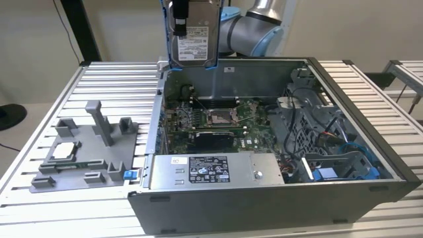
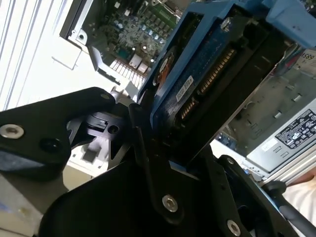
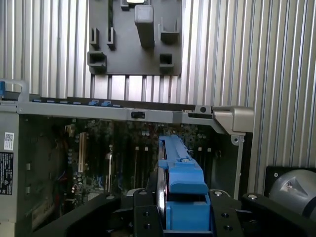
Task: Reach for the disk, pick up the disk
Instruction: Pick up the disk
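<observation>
The black gripper [image 1: 179, 21] is clamped on the flat silver-grey metal disk with white label and blue plastic bracket [image 1: 195, 37]. The disk hangs upright, high over the open grey computer case [image 1: 278, 198] and clear of everything inside. It looks stiff, dense and smooth-faced, probably sensitive to knocks, so squeezing across the flat faces and staying off the connector edge seems the sound hold.

Inside the case are a green motherboard [image 1: 211, 119], a label-covered grey power supply box [image 1: 211, 171] and loose cables [image 1: 310, 134]. On the ribbed metal tabletop [image 1: 106, 74], a grey plastic fixture tray [image 1: 86, 158] carries a small square silver chip [image 1: 64, 150].
</observation>
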Robot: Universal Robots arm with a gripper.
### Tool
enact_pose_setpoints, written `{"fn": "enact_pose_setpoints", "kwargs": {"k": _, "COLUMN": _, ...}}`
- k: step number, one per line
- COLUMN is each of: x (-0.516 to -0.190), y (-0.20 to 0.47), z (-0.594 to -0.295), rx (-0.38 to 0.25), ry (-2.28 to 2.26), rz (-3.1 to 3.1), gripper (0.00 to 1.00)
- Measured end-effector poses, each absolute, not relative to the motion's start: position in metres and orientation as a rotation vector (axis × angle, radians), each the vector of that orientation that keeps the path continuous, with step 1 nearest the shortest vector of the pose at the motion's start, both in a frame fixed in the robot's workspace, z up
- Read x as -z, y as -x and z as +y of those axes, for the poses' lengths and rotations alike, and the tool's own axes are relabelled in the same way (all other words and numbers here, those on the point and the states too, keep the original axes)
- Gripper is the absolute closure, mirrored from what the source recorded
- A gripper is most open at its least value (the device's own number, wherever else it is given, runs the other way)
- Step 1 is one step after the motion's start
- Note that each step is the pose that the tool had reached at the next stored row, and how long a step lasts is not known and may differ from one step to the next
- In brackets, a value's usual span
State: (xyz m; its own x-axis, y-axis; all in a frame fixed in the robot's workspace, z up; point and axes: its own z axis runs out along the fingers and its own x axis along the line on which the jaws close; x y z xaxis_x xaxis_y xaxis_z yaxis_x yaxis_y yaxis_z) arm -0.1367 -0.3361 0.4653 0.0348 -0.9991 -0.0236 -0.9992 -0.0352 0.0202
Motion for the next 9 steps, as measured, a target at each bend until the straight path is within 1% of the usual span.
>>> {"fn": "enact_pose_setpoints", "kwargs": {"k": 9, "x": -0.4653, "y": 0.1289, "z": -0.3360, "rx": -0.049, "ry": 2.258, "rz": 2.181, "gripper": 1.00}}
